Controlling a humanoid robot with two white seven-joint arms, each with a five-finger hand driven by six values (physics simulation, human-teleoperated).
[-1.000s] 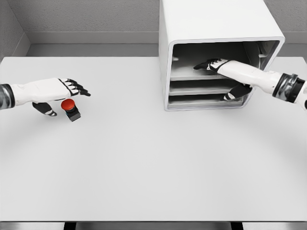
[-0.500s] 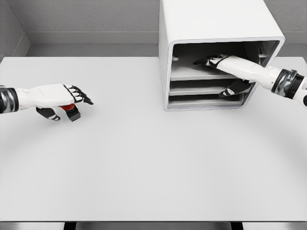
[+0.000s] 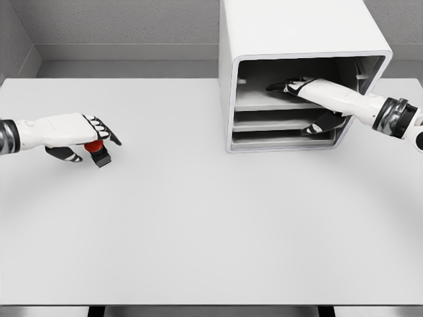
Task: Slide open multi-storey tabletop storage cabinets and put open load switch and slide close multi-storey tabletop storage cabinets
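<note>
Cabinet (image 3: 291,39) front open, shelves exposed; opening step not yet done. Right hand (image 3: 310,99) inside, fingers (image 3: 281,86) flat over the upper shelf, thumb down by a lower one, gripping nothing. Load switch (image 3: 98,150) not yet stowed: just under the left hand (image 3: 76,132), red top between curling fingers and thumb, not yet grasped. Still left: sliding the shelf out, grasping the switch, carrying across, placing inside, sliding shut.

Bare simulated lab (grey walls (image 3: 119,26))

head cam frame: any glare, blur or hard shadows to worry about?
Head view: sharp, no motion blur; flat even light, no glare on the table; soft shadow only inside the cabinet and under the left hand over the red switch.
</note>
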